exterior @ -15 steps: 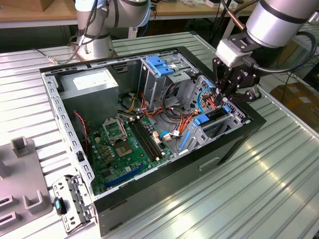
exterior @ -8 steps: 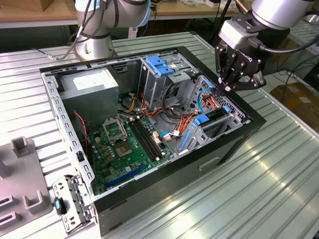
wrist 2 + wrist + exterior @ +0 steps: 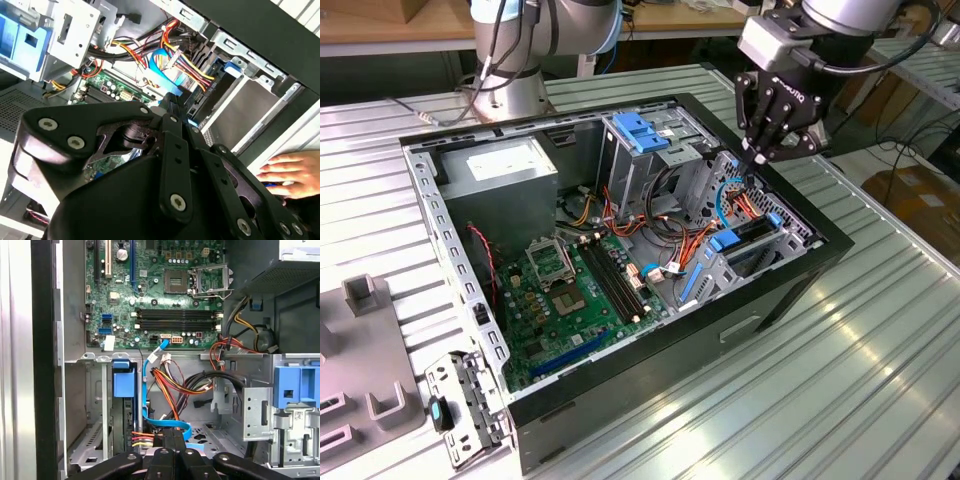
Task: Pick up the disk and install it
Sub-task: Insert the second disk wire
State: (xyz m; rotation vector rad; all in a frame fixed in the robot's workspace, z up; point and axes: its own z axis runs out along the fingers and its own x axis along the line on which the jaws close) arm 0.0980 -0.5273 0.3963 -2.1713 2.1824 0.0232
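The disk (image 3: 752,232) lies in the drive bay at the front corner of the open computer case (image 3: 620,400), a dark flat slab with bright blue rail ends. In the first wrist view one blue rail end (image 3: 124,382) sits on top of a dark slot. My gripper (image 3: 757,155) hangs just above the bay, beside the disk and over a blue flat cable (image 3: 150,390). Its fingers (image 3: 172,102) are pressed together, shut, with nothing visible between them. In the first wrist view the gripper (image 3: 172,440) sits right at the blue cable's bend.
A person's hand (image 3: 292,172) rests by the case's outer side. Inside the case are a grey power-supply box (image 3: 505,175), a light-blue latch plate (image 3: 640,130), the motherboard (image 3: 570,290) and orange and red wires (image 3: 690,245). Grey fixtures (image 3: 360,370) and a loose bracket (image 3: 465,405) lie at the exterior view's left.
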